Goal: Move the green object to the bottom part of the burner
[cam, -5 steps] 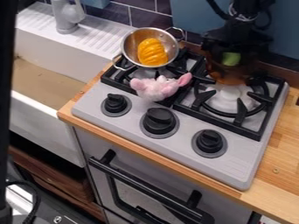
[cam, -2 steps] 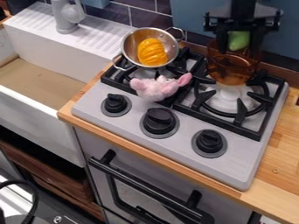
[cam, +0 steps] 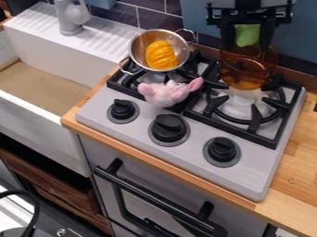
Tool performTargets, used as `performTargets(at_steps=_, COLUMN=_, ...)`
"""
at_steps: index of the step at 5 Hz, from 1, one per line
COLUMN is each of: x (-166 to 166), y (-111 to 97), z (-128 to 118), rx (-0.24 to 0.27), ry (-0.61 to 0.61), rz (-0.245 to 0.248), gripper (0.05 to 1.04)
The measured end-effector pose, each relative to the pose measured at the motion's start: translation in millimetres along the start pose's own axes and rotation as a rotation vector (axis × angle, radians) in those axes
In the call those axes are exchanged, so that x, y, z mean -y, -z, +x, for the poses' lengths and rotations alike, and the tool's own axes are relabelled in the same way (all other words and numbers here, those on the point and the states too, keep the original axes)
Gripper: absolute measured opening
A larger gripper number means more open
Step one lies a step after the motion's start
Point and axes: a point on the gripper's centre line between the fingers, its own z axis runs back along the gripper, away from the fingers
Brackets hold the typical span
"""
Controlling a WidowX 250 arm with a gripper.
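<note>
At the upper right, my gripper [cam: 248,39] is shut on the green object [cam: 248,35], which sits between its two fingers. Both are just above the rim of a transparent amber pot [cam: 248,69]. That pot stands at the back of the right-hand burner [cam: 241,105], whose black grate shows in front of it.
A metal pan [cam: 135,46] holding an orange-yellow ribbed item rests on the back left of the stove. A pink and white plush toy [cam: 166,93] lies on the left grate. Three black knobs line the stove's front. The sink [cam: 43,92] is at the left.
Compared with the earlier frames, the gripper has risen with the green object, from low at the amber pot to above its rim. The pot, pan and plush toy stay where they were.
</note>
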Motion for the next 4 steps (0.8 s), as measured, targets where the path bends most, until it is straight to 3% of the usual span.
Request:
performTargets(at_steps=2, x=-21.5, y=-0.6, z=-46.5, rx=-0.034, ry=0.158, rz=-0.001, gripper=0.679)
performTargets(at_steps=4, x=-40.1, y=17.8, z=-77.3, rx=-0.138, ry=0.346, rz=-0.025, gripper=0.679)
